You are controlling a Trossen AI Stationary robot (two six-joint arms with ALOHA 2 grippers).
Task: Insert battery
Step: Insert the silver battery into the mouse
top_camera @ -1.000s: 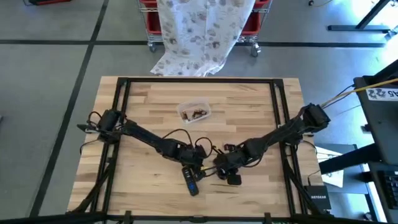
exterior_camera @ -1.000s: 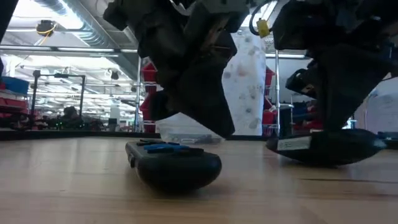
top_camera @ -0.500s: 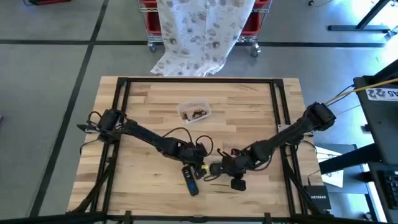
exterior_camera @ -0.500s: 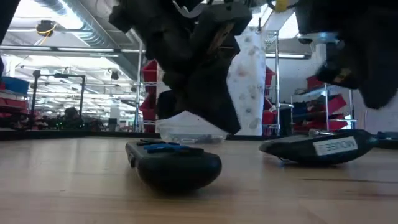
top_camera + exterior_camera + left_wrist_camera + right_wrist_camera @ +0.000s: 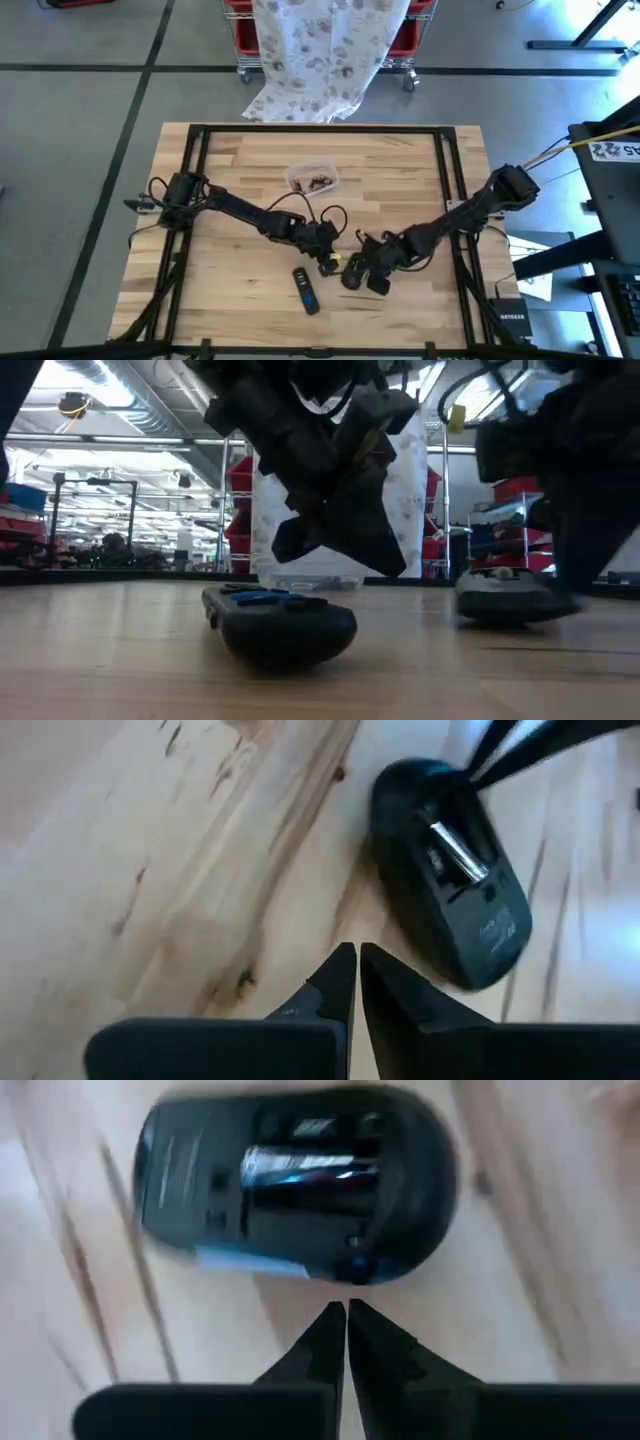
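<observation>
You are viewing the mouse [image 5: 300, 1180] lying upside down on the table [image 5: 230, 170], battery [image 5: 310, 1163] seated, just ahead of the right gripper [image 5: 346, 1315]; both grippers, left gripper [image 5: 357, 960] included, are pinching together empty.

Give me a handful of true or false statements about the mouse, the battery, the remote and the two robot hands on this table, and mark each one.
1. The mouse lies bottom up with a battery showing in its open compartment. True.
2. The left hand is clamped on the battery. False: its fingers are shut on nothing, with the mouse lying apart from them on the table.
3. The right hand has its fingers shut, close beside the mouse. True.
4. The remote is held up in the air by the left hand. False: it lies flat on the wood, touched by neither hand.
5. The small clear tray sits farther back on the table, behind both hands. True.
</observation>
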